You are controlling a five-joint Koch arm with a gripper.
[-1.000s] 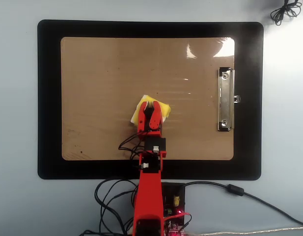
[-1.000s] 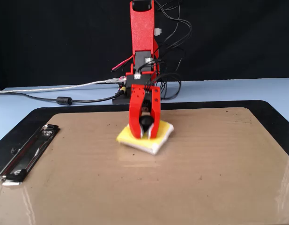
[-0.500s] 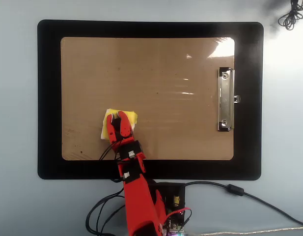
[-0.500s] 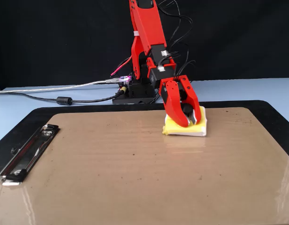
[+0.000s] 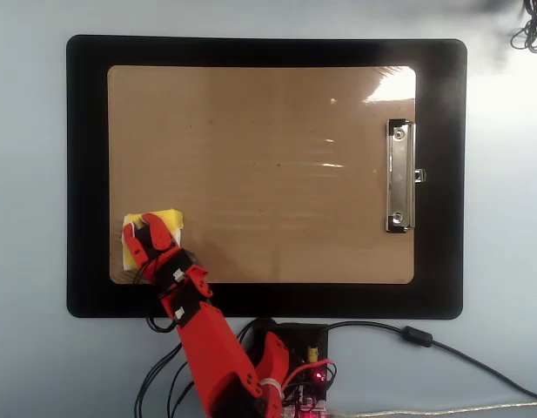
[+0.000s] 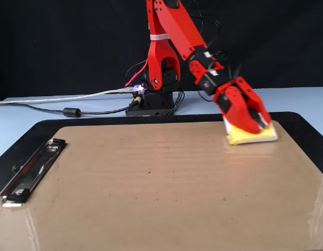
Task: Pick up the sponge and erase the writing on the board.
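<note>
We see the red arm (image 5: pixel 211 348) reaching from its base (image 5: pixel 290 348) at the near edge of the overhead view out to the near-left corner of the clipboard (image 5: pixel 268 165). Its hand (image 5: pixel 144 235) is down on the yellow sponge (image 5: pixel 168 219), which lies flat on the tan clipboard surface right at that corner, close to the left edge. In the overhead view the sponge's far and right sides stick out past the hand, while the hand covers its middle, so we cannot see any knob. In the fixed view, which looks back toward the base, the same hand (image 6: pixel 253 121) sits on top of the sponge (image 6: pixel 245 137) at the far right of the clipboard (image 6: pixel 161 183), with the yellow pad and a white layer showing below the fingers. The fingers look drawn in around the middle of the sponge, pinching it, though the contact itself is hidden.

The clipboard rests on a black mat (image 5: pixel 90 174) on the pale blue bench (image 5: pixel 29 209). Its silver clip (image 5: pixel 400 176) is at the right end in the overhead view. We find no clear marker strokes on the clipboard in either view; only glare streaks and a few tiny specks show.
</note>
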